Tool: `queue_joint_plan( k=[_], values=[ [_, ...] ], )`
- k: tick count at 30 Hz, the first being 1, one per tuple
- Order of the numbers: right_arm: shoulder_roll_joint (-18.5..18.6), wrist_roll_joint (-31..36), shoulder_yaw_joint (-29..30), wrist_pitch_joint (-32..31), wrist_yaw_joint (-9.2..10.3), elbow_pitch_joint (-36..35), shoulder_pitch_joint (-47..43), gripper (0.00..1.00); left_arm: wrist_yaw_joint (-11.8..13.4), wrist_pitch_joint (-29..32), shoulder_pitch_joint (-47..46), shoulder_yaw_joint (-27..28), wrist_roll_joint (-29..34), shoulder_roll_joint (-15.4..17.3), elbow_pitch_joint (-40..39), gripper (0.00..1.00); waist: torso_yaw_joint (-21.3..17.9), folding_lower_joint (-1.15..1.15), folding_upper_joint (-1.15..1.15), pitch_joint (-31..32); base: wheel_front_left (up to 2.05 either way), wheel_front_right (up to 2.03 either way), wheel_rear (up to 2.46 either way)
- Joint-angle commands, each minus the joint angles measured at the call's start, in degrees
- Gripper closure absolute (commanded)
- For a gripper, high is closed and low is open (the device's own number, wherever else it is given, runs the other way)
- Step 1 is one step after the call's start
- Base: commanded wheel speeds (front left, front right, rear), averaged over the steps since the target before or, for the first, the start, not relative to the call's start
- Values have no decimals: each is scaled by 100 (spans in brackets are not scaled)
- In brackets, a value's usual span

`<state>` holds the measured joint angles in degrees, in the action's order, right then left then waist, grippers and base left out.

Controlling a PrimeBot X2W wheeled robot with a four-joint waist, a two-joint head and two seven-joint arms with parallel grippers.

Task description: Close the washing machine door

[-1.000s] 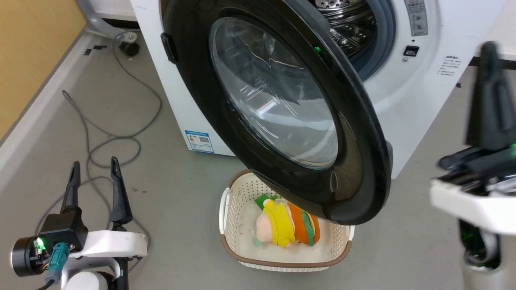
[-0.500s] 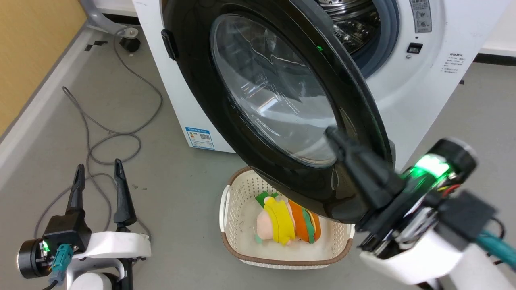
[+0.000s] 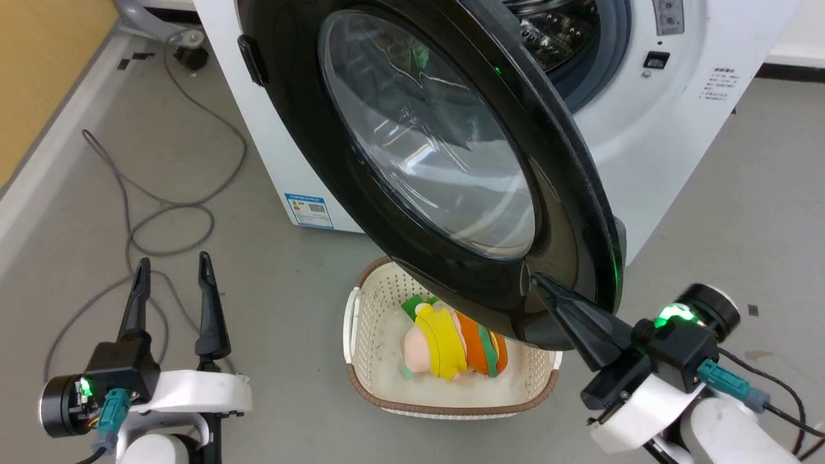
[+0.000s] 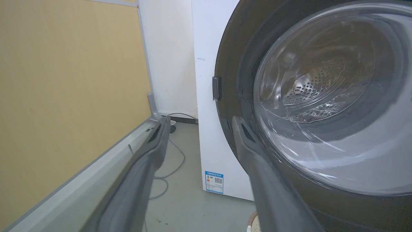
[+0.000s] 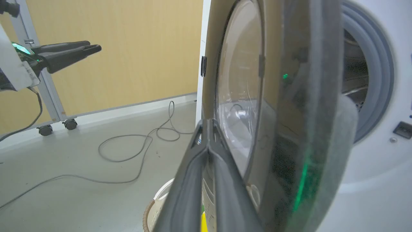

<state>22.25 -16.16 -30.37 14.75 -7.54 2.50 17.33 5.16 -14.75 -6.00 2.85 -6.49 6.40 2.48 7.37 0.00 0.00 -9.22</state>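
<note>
Head view has the washing machine door [image 3: 425, 154] swung well out from the washing machine [image 3: 670, 148], hinged on the machine's left side, and its glossy black ring covers most of the white front. Behind it, part of the steel drum [image 3: 554, 32] and its grey gasket show at the top edge, where the picture cuts them off. The door's lower rim also hides the far side of a cream basket [image 3: 451, 403] on the floor and the top of the bright soft toy [image 3: 451, 345] lying in it. A blue-white sticker [image 3: 309, 211] peeks out low on the machine, its print too small to read. A grey cable [image 3: 161, 206] loops over the floor to the left. The right arm reaches in from the lower right, its pale forearm angled up and leftward, and the right gripper [image 3: 538, 279] points at the door's lower outer edge. Its two dark fingers are pressed together with nothing between them. In the right wrist view they lie alongside the door's outer face, which is seen almost edge-on, but whether the tip touches the door cannot be told. The left arm sits low at the lower left, well apart from the door, with the left gripper [image 3: 174, 259] pointing up the picture, its fingers spread and empty.
</note>
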Motion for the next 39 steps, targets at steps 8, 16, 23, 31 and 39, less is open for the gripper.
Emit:
queue_joint_plan(
  k=[8, 16, 23, 31, 39],
  values=[
    [-73, -311, 448, 25, 5, 711, 111, 100, -163, -25, -246, -26, 139, -144, 68, 0, -1, 0, 0, -301, 0, 0, 0],
    [-365, -317, 1482, 25, 5, 1238, 554, 100, -225, -25, -492, -41, 180, -239, 77, 0, 39, 0, 0, -680, 0, 0, 0],
    [-572, -311, 2203, 25, 5, 1920, 1243, 100, -249, -25, -718, -89, 212, -295, 60, 0, 126, 0, 0, -1071, 0, 0, 0],
    [-507, -20, 2476, 25, 5, 2469, 2108, 100, -259, -25, -934, -193, 145, -334, 85, 0, 264, 0, 0, -1465, 0, 0, 0],
    [-408, 315, 2799, 25, 5, 3118, 2913, 100, -208, -25, -1071, -282, 45, -349, 102, 0, 367, 0, 0, -1701, 0, 0, 0]
  ],
)
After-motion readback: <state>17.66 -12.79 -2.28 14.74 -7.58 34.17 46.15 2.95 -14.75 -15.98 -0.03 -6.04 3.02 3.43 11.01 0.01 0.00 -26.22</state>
